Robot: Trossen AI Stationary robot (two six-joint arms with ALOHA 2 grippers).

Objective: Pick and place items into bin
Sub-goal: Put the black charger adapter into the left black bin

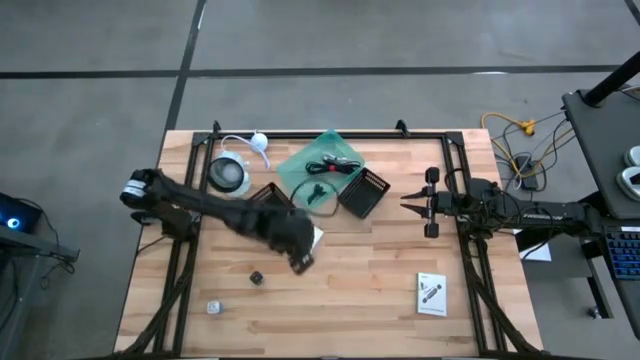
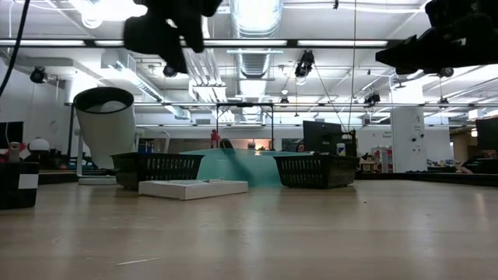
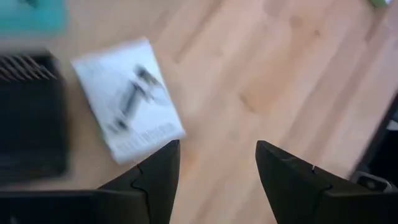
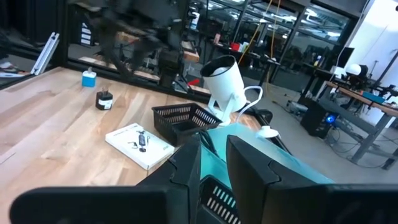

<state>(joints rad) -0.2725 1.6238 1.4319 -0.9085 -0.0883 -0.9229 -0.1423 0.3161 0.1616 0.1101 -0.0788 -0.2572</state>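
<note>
My left gripper [image 1: 300, 262] hangs open above the middle of the table, slanting down, with nothing between its fingers [image 3: 217, 149]. Just beside it a white printed packet [image 3: 127, 106] lies flat on the wood. The teal bin [image 1: 322, 165] stands at the far middle and holds a black cable with a red tie [image 1: 335, 166]. A second white packet [image 1: 431, 293] lies near the right front. A tiny black cube [image 1: 256, 277] and a tiny pale piece [image 1: 213, 307] sit near the left front. My right gripper [image 1: 405, 206] waits level at the table's right, open by a narrow gap [image 4: 214, 146].
Two black mesh baskets [image 1: 362, 192] [image 1: 265, 195] flank the bin's near side. A white cup-like roll [image 1: 230, 173] with a white cord stands at the far left. A black frame [image 1: 330, 133] rims the table. Bare wood lies along the near edge.
</note>
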